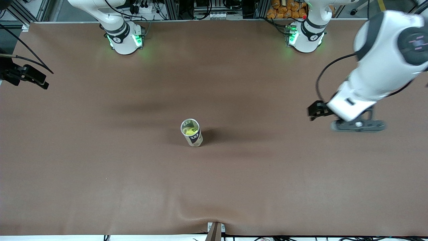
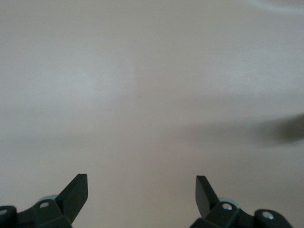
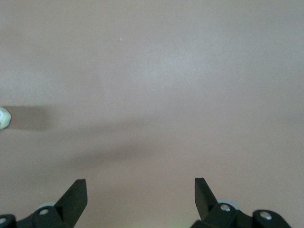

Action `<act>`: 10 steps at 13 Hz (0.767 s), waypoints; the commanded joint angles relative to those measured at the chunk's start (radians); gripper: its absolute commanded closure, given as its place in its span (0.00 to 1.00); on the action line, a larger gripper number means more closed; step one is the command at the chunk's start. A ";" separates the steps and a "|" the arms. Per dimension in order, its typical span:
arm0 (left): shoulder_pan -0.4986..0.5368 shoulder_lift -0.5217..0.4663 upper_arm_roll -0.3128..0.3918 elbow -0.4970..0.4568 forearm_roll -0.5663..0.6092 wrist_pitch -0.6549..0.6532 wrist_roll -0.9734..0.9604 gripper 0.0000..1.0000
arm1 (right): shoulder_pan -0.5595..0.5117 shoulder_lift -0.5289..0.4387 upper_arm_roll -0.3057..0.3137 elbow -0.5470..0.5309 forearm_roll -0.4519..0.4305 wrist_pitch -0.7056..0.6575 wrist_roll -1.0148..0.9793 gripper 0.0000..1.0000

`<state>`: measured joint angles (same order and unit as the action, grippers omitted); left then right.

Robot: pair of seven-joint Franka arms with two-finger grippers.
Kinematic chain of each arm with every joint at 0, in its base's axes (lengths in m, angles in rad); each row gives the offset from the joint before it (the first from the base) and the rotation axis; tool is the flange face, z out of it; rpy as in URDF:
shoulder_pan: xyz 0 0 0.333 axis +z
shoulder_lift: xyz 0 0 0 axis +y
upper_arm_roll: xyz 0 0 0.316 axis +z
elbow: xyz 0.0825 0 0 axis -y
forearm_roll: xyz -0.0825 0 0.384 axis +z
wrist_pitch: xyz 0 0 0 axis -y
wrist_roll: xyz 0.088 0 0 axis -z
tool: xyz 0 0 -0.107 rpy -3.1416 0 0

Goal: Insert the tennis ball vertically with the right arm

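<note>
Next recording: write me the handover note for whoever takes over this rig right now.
Left gripper: open, empty, over bare table at the left arm's end.
Right gripper: open, empty, over bare table mat.
Can: upright mid-table, top open.
Tennis ball: already inside the can.
Done: ball is in.
Left: apparently nothing but parking the arms.

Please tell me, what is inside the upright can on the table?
A yellow-green tennis ball sits inside the can, visible through its open top. The can's wall hides the space under the ball.
</note>
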<state>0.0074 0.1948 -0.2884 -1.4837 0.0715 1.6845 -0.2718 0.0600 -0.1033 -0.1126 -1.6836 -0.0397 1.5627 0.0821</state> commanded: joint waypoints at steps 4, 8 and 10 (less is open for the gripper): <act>0.095 -0.116 -0.006 -0.010 -0.022 -0.144 0.012 0.00 | 0.004 -0.021 0.043 -0.008 -0.003 -0.038 0.005 0.00; 0.117 -0.140 -0.005 -0.012 -0.064 -0.175 0.016 0.00 | -0.006 -0.022 0.088 -0.010 -0.009 -0.039 0.005 0.00; 0.120 -0.149 -0.003 -0.015 -0.078 -0.175 0.020 0.00 | -0.014 -0.022 0.088 -0.008 -0.009 -0.084 0.005 0.00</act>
<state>0.1098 0.0731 -0.2875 -1.4830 0.0206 1.5224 -0.2678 0.0602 -0.1050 -0.0283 -1.6845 -0.0393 1.5155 0.0840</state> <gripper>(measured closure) 0.000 0.000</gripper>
